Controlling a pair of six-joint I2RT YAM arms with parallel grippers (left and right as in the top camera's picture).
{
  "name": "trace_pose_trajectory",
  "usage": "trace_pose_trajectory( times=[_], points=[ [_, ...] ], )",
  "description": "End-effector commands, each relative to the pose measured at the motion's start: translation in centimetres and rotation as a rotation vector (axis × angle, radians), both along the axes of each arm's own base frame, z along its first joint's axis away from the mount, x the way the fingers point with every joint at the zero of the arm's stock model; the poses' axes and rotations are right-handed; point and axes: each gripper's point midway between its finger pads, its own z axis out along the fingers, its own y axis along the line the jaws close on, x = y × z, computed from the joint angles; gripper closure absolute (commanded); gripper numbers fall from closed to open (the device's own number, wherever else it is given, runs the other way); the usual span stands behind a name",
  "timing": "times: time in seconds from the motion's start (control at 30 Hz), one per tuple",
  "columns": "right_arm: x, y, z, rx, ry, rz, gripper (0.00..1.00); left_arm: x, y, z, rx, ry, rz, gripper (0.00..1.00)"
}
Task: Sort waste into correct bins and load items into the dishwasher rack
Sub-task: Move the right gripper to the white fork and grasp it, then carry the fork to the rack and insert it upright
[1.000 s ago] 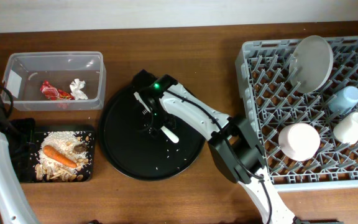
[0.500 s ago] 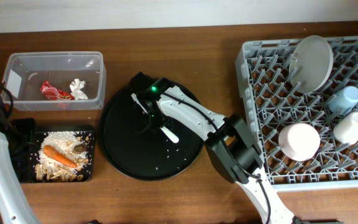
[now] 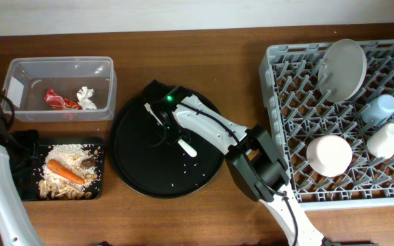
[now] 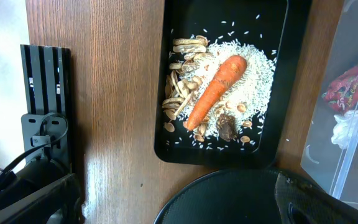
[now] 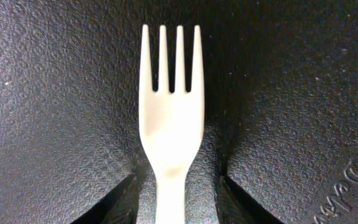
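Lying flat on the large round black tray (image 3: 139,167), the white fork (image 3: 187,147) has its long axis on a diagonal in the overhead view. Its tines point up-left, toward the clear tub (image 3: 111,89), and its handle end points down-right, toward the dishwasher rack (image 3: 271,82). In the right wrist view the tines point straight up and the handle leaves the picture at the lower edge. The fork is plain white plastic, with four even tines, a smooth head and a narrower neck. The right gripper (image 5: 178,193) stands over this neck, with one dark fingertip (image 5: 120,199) very close at each side of the handle. Whether the jaws really press the fork, I cannot tell. The left gripper (image 4: 179,186) hangs wide open and holds nothing, near the shallow black tray (image 4: 179,12) with the rice (image 4: 247,81) and the carrot (image 4: 216,90)
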Motion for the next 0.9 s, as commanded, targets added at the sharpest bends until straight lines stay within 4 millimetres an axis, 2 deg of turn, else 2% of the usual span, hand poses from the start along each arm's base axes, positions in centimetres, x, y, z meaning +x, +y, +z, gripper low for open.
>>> trace_pose_trajectory(
  times=[0.0, 0.13, 0.43, 0.57, 0.67, 0.77, 0.87],
  points=[
    [-0.7, -0.4, -1.5, -0.035, 0.018, 0.009, 0.65, -0.2, 0.0, 0.1, 0.003, -0.004, 0.017, 0.01],
    [-0.6, -0.5, -1.4, -0.037, 0.015, 0.007, 0.79, -0.2, 0.0, 0.1, 0.003, -0.004, 0.017, 0.01],
    [-0.7, -0.7, -1.2, -0.042, 0.021, 0.006, 0.91, -0.2, 0.0, 0.1, 0.003, -0.004, 0.017, 0.01],
    [0.0, -0.8, 0.4, -0.038, 0.017, -0.010, 0.94, -0.2, 0.0, 0.1, 0.003, -0.004, 0.017, 0.01],
    [1.1, -1.4, 2.1, -0.028, 0.009, -0.045, 0.95, -0.2, 0.0, 0.1, 0.003, -0.004, 0.017, 0.01],
    [3.0, -2.8, 5.0, -0.012, -0.007, -0.094, 0.96, -0.2, 0.0, 0.1, 0.003, -0.004, 0.017, 0.01],
    [6.2, -6.0, 10.3, 0.027, -0.057, -0.182, 0.96, -0.2, 0.0, 0.1, 0.003, -0.004, 0.016, 0.01]
  ],
)
